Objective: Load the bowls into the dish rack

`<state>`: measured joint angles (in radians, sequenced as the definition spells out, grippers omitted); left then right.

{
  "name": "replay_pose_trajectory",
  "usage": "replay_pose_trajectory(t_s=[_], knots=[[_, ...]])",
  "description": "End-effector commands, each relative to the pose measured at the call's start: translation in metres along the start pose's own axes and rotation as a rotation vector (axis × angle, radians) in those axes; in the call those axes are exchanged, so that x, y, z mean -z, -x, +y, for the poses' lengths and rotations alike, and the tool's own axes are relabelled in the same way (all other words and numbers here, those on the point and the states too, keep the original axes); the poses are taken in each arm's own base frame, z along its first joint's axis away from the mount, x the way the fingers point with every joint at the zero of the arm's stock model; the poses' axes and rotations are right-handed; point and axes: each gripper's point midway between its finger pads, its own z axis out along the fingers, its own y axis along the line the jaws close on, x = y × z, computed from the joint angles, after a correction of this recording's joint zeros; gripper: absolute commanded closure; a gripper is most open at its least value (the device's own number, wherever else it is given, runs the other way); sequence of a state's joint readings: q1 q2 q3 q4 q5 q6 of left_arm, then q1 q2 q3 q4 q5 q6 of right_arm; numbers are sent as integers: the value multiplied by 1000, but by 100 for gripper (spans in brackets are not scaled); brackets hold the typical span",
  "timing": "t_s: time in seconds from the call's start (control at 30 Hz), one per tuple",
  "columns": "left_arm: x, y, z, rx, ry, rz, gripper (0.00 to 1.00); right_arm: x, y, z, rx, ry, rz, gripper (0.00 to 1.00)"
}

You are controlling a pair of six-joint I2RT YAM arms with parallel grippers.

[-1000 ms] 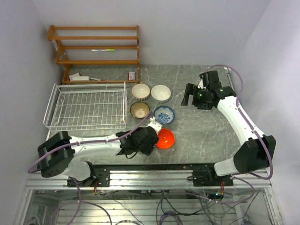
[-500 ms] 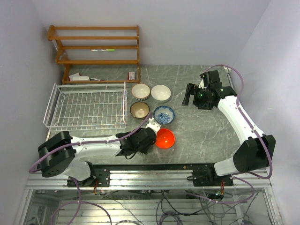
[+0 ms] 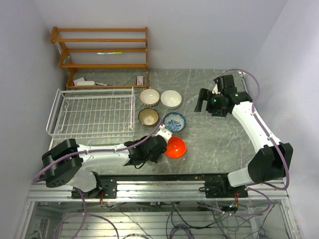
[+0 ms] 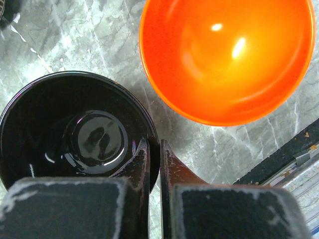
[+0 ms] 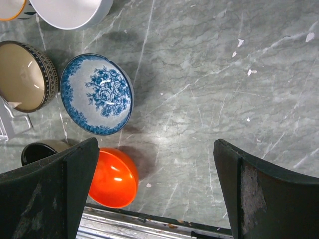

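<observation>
Left gripper (image 4: 154, 149) clamps its 2 fingers (image 4: 142, 167) on the glossy black bowl (image 4: 75, 134) rim, seemingly resting on the table (image 4: 75, 40) just beside the orange bowl (image 4: 224, 55), apart from the dish rack (image 3: 94, 90). Right gripper (image 5: 155, 164) hangs open

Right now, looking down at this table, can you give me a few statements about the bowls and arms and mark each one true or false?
1. The left end effector is shut on the rim of the black bowl. True.
2. The orange bowl lies in the dish rack. False: it stands on the table beside the black bowl.
3. The right end effector is open and holds nothing. True.
4. The blue-patterned bowl is stacked inside the white bowl. False: they stand apart on the table.
</observation>
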<state>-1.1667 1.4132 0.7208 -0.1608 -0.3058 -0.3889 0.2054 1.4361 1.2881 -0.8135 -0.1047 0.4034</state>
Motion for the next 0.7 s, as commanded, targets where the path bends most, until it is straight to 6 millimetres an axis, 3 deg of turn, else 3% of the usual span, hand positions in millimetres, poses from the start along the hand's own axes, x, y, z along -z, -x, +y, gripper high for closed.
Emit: replay_pose_trajectory(t_s=[0.0,0.1,0.47,0.67], knots=[[0,-6,-11,0,-52,39,93,4,3,-6,5,-14,-16,1],[10,12,-14,-6,-63,7,93,6,4,-9,2,-23,-25,1],[58,109,-40,26,-197,-176,93,10,5,-12,-13,-21,-37,2],[64,128,-24,73,-201,-223,93,11,4,-13,-18,-17,-37,2]])
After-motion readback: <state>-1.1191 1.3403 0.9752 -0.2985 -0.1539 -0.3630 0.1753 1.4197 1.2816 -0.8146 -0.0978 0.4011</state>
